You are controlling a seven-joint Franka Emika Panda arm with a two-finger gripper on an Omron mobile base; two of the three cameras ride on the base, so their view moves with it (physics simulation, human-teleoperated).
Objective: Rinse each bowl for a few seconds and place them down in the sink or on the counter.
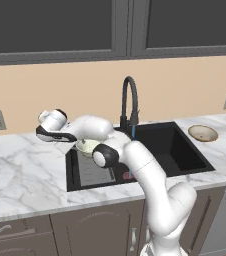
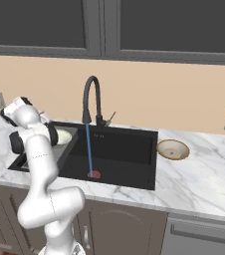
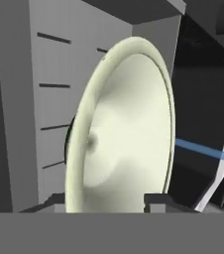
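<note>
Water point(image 2: 89, 149) is seen running from the faucet point(image 2: 91, 99) into the sink point(image 2: 129, 149). At nine o'clock, the cream-green bowl point(image 3: 124, 134) is flanked by the pincer point(image 3: 106, 201); grip cannot be told. The beige bowl point(image 2: 172, 149) is set on the counter point(image 2: 204, 174) at three o'clock.

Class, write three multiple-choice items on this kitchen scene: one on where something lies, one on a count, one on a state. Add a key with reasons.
1. Where is the beige bowl?
A. On the counter right of the sink
B. Inside the sink
C. Under the faucet

2. How many bowls are in the scene?
A. One
B. Two
C. Four

3. What is the faucet doing?
A. It is off
B. It is running
C. It is lying broken in the basin

Key: 1 A, the beige bowl rests on marble beside the basin. 2 B, the beige one plus a cream-green bowl over the grey rack at the sink's left. 3 B, a blue stream falls from the spout to the red drain.
</note>
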